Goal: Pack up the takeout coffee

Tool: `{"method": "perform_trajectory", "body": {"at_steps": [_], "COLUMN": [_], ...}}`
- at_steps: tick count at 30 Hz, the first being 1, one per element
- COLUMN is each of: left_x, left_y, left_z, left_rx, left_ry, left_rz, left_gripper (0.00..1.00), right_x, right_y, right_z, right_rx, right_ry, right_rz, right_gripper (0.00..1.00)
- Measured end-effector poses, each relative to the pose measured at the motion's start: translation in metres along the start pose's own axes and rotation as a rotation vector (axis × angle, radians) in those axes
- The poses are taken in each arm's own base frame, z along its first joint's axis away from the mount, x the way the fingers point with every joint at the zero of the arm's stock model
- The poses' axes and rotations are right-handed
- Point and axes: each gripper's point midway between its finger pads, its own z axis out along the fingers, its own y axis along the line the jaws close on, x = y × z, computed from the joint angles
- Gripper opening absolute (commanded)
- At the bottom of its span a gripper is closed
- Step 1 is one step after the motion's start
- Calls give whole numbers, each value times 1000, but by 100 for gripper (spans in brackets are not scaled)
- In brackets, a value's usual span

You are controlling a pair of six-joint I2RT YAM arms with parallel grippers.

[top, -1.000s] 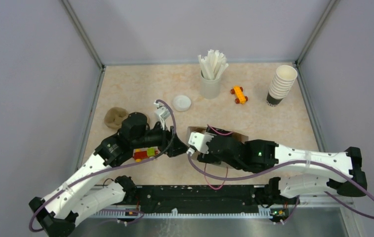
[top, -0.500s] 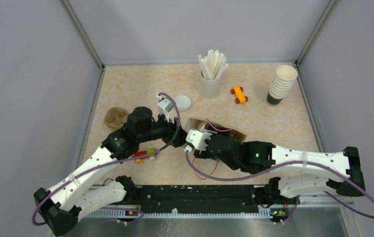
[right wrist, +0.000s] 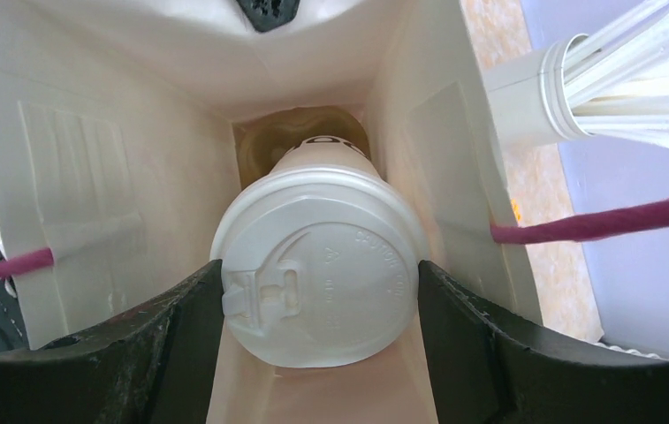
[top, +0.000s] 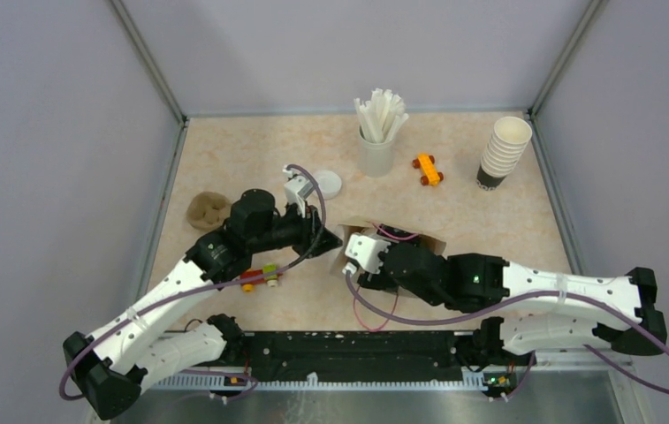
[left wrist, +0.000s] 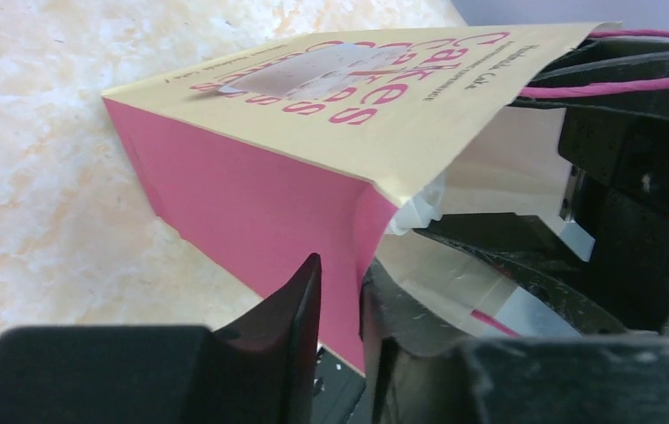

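While the left gripper [left wrist: 341,269] pinches the pink paper bag [left wrist: 251,203] at its edge, fingers almost together, right gripper [right wrist: 317,300] inside the bag, spread wide around the lidded coffee cup [right wrist: 317,256], apparently gripping it.

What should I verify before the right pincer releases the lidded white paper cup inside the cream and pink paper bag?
1. Lidded white paper cup inside cream and pink paper bag: ok, walls on both sides.
2. Round white lid seated on cup: ok.
3. Cup bottom resting on bag floor: cannot tell, hidden.
4. Left pincer holding bag mouth: ok, shut on pink side wall.
5. Right pincer gripping cup: ok, fingers touch the lid's two sides.
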Motion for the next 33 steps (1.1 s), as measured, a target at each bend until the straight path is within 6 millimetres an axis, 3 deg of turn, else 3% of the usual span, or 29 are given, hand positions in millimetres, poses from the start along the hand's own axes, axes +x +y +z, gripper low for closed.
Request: {"method": "perform_trajectory", "body": {"at_steps": [7,19,20,22,23,33], "left_x": [2,11,12,13,13,24], "left_y": [-9,-22,-23,-24,-25,-12], "left_z": [-5,-5,-6,-7,-7,-16], "left_rx": [57,168,174,180,183,92], "left_ry": [-7,2,2,3,3,29], "left_rz": [46,86,87,90,86,38], "left_gripper": [1,1,6,41,48,67], "right_x": [13,38,39,40,41,32], "right_y": [2,-6,-4,0,2,5], "right_z": [-7,-23,-23,-20,-19,-10], "right_rx": [-37,-91,-105,-128,-139,-134], "right_ry": [48,160,164,173,179,152], "right_rz": [-57,-237,-246,-263,-275,-276], "right_gripper": [56,55,55,55,55,53]}}
